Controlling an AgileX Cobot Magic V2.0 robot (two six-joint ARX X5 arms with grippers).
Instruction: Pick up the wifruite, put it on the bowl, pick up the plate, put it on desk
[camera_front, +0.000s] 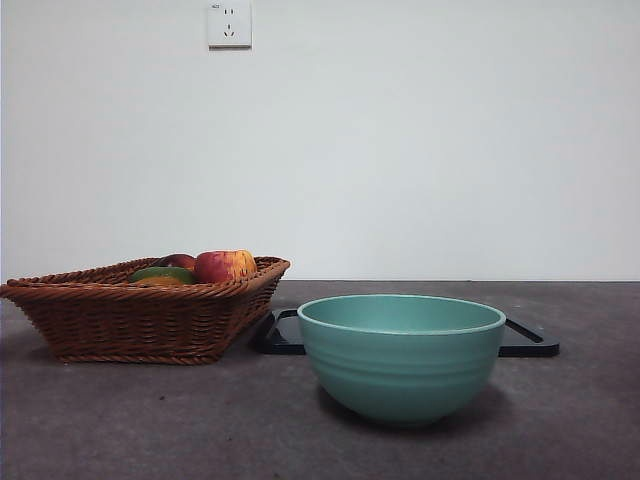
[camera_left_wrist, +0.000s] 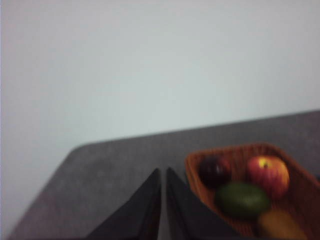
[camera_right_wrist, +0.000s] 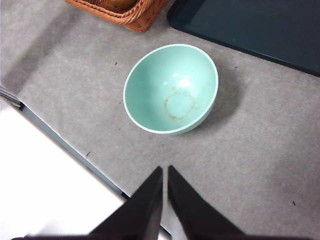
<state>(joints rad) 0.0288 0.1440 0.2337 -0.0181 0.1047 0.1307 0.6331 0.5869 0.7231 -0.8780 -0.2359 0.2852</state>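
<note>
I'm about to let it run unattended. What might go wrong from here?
The small brownish-orange wifruite lies packed in the brown wicker basket beside a green fruit and a red-yellow apple, so the left gripper may grab or nudge a neighbour. The basket's raised rim could catch the jaws. The round teal bowl stands free on the grey desk, so a dropped fruit might shift it.

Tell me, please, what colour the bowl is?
Teal-green with a paler rim; the bowl shows best in the right wrist view.
</note>
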